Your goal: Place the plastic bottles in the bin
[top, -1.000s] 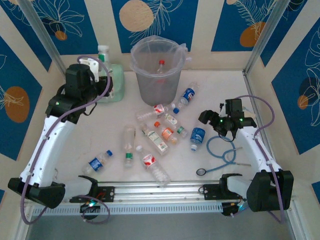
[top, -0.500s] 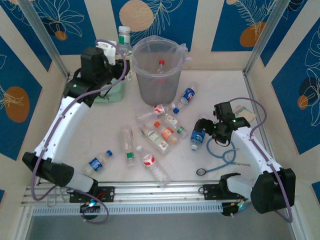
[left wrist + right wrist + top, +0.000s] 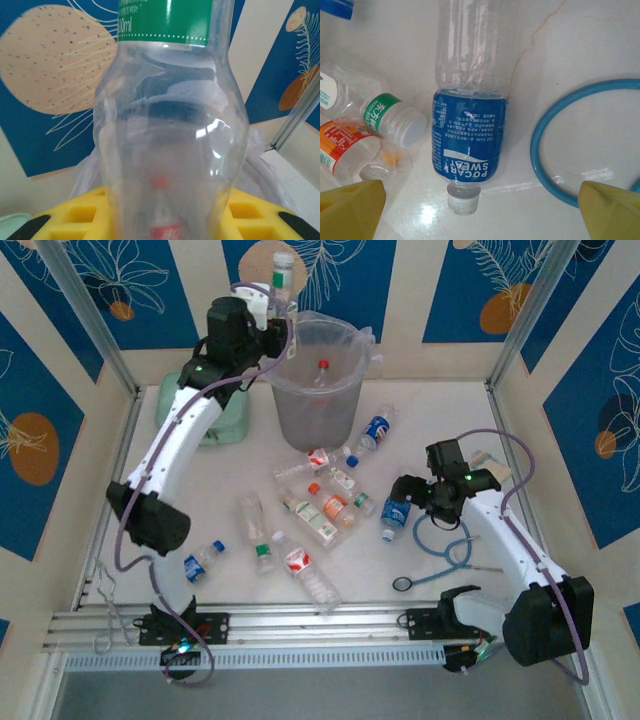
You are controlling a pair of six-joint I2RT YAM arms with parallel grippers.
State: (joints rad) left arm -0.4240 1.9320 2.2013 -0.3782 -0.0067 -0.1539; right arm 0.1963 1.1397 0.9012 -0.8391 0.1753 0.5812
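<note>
Gripping a green-labelled bottle (image 3: 283, 268) upright, the left tool (image 3: 272, 308) is holding it high beside the bin's (image 3: 312, 405) left rim. The right tool (image 3: 406, 490), fingers apart, is hovering over a blue-labelled bottle (image 3: 469, 135) lying on the worktop (image 3: 200, 490) beside blue stethoscope tubing (image 3: 542, 165). A red-capped bottle (image 3: 322, 367) is sitting inside the bin.

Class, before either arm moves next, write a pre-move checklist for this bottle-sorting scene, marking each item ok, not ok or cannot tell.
1. Left gripper shut on green-labelled clear plastic bottle: ok.
2. That bottle over the round translucent grey bin opening: cannot tell; it is near the rim.
3. Bin upright: ok.
4. Right gripper open astride blue-labelled bottle: ok.
5. Blue stethoscope tube clear of right fingers: not ok; it lies between bottle and one of them.
</note>
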